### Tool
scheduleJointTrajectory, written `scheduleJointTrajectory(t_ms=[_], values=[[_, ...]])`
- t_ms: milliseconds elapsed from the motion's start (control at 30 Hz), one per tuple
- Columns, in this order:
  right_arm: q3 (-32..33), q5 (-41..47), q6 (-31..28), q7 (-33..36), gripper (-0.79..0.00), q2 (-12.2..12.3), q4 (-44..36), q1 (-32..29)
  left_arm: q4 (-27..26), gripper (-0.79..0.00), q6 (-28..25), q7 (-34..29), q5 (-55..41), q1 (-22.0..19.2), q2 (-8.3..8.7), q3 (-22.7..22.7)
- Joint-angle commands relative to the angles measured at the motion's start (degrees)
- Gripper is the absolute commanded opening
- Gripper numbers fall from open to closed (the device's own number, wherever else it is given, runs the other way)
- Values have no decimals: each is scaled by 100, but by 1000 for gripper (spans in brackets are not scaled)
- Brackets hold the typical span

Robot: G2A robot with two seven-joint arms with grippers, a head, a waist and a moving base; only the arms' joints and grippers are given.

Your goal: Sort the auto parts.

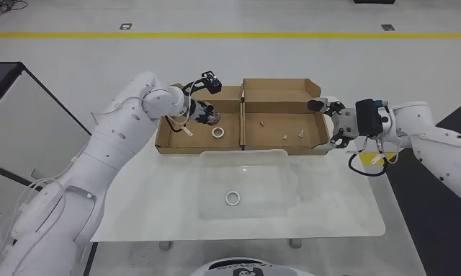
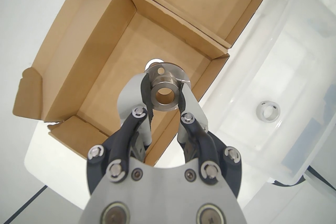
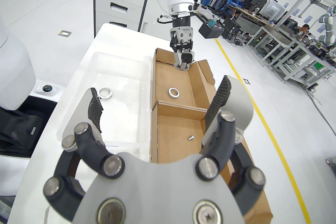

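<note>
My left gripper (image 2: 164, 96) is shut on a metal flanged bushing (image 2: 163, 86), held above the left cardboard box (image 1: 167, 135); from above this gripper (image 1: 207, 117) is over the box's far part, and it (image 3: 183, 61) is visible in the right wrist view too. A metal ring (image 1: 218, 132) lies on that box's floor. The right cardboard box (image 1: 322, 132) holds a few small bolts (image 1: 285, 136). Another ring (image 1: 233, 197) sits in the clear plastic bin (image 1: 209, 161). My right gripper (image 3: 160, 101) is open and empty, hanging at the right box's outer end (image 1: 324, 117).
The two boxes stand side by side at the table's far edge, the clear bin just in front of them. White table surface (image 1: 338, 197) is bare to the right of the bin. A cable loop (image 1: 367, 161) hangs by the right arm.
</note>
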Motion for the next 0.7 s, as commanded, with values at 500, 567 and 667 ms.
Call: scheduleJointTrajectory(t_ms=[500, 567, 667], values=[[0, 0, 0, 0, 0, 0, 1, 0, 1907, -785, -532, 787, 951, -529, -538, 1022], [0, 0, 0, 0, 0, 0, 1, 0, 2093, -785, -582, 846, 1016, -597, -608, 1101], [0, 0, 0, 0, 0, 0, 1, 0, 2359, -785, -655, 938, 1124, -700, -712, 1213]])
